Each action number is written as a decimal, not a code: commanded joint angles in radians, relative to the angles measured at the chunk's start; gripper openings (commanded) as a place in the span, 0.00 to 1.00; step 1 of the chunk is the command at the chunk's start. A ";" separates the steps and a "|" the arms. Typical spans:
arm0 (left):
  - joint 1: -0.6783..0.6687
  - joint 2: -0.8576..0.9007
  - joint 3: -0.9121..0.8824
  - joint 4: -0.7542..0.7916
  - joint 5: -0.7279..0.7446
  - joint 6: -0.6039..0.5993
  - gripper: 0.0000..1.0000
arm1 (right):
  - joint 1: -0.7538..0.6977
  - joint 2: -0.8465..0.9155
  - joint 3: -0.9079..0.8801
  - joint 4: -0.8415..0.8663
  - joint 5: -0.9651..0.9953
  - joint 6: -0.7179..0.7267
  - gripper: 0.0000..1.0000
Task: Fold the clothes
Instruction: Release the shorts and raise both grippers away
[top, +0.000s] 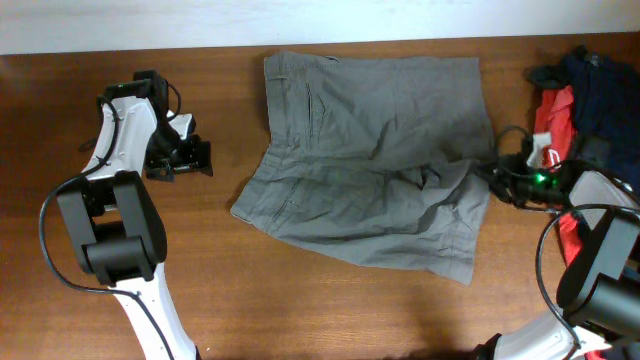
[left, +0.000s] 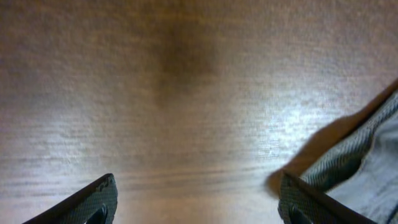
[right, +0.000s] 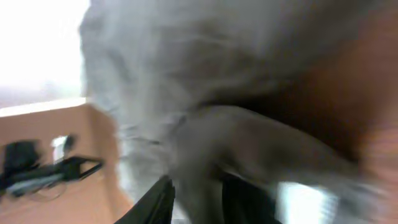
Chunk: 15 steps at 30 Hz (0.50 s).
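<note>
The grey-olive shorts (top: 370, 160) lie spread on the wooden table, waistband to the back and legs to the front, with a rumpled fold near the right edge. My left gripper (top: 197, 156) is open and empty over bare wood, left of the shorts. In the left wrist view the gripper (left: 196, 208) shows wide-open jaws, with a corner of the shorts (left: 367, 162) at the right. My right gripper (top: 482, 170) is at the shorts' right edge. In the blurred right wrist view its fingers (right: 199, 199) are part open beside the grey cloth (right: 205, 74).
A red garment (top: 556, 112) and navy-blue garments (top: 600, 85) are piled at the table's far right, beside the right arm. The table's back edge (top: 200, 52) meets a white wall. Bare wood (top: 300, 300) lies in front of the shorts.
</note>
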 joint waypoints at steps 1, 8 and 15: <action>0.007 0.009 0.073 -0.034 0.014 0.016 0.83 | -0.055 -0.029 0.002 -0.014 0.080 -0.112 0.36; 0.007 0.002 0.297 -0.188 0.034 0.016 0.79 | -0.159 -0.140 0.002 -0.018 -0.057 -0.166 0.42; 0.007 -0.100 0.474 -0.320 0.117 0.023 0.79 | -0.160 -0.340 0.002 -0.028 -0.129 -0.183 0.49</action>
